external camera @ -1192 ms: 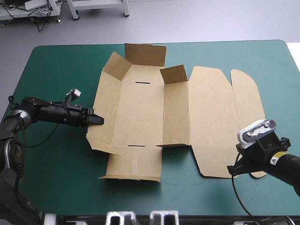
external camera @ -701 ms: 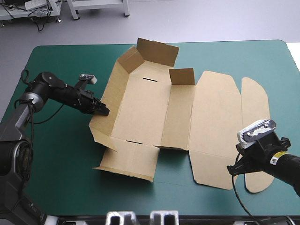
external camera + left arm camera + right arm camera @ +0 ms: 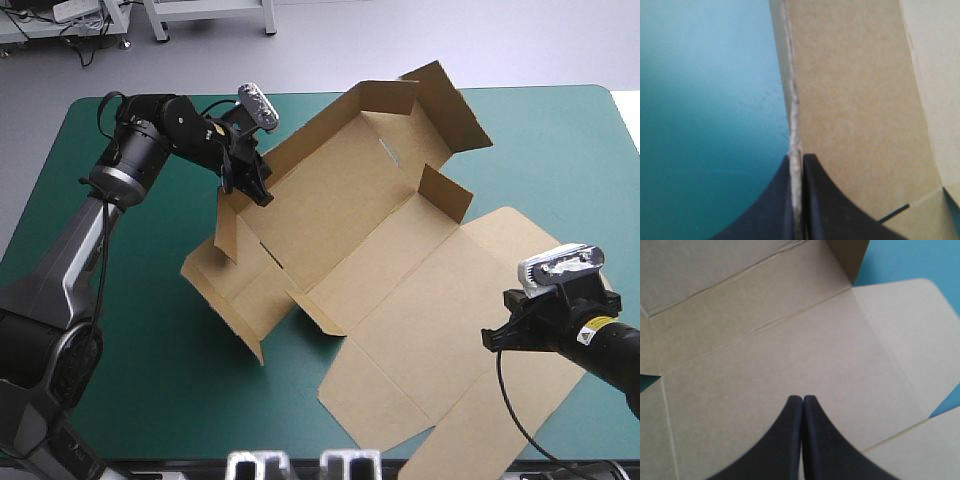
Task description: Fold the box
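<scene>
The brown box lies slantwise across the teal-green cover, its far walls partly raised and its lid panel flat, reaching toward the near right corner. My left gripper is at the box's far-left wall, shut on the board's edge. In the left wrist view that edge runs straight up from between the black fingers. My right gripper hovers at the lid panel's right side. In the right wrist view it is shut in one pointed arch with nothing in it, brown board beneath.
Bare teal-green cover lies to the left of and in front of the box's left end. The lid's near tip reaches the table's front edge. Cover shows beyond the lid's rounded flap.
My left gripper has swung toward the far edge and rightward with the box's wall in it, turning the whole box so the lid points to the near right. The right arm has barely moved.
</scene>
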`<control>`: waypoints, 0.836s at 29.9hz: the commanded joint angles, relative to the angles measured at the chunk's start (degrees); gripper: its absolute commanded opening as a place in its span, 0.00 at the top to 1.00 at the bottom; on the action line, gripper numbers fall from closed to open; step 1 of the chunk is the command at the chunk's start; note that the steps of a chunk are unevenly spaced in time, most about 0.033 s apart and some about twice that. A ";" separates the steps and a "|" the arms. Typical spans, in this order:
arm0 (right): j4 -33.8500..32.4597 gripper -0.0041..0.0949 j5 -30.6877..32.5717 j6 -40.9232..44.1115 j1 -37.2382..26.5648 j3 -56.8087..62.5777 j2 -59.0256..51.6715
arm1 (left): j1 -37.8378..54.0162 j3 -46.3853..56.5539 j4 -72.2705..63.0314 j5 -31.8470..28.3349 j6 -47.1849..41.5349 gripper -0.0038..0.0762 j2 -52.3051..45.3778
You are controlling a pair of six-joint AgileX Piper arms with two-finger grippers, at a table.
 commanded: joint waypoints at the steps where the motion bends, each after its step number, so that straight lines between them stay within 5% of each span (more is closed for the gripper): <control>1: -0.04 0.98 -6.48 3.94 0.06 -2.05 -0.06 | -2.04 -4.45 0.86 -5.01 1.14 0.96 -3.34; 7: -1.35 0.98 -10.36 4.57 0.06 -4.15 0.73 | -6.12 -6.44 7.25 -2.77 3.07 0.96 -3.34; 25: -6.69 0.98 -8.76 4.52 0.06 -24.85 17.85 | -12.19 -6.05 4.19 6.11 13.62 0.96 -4.41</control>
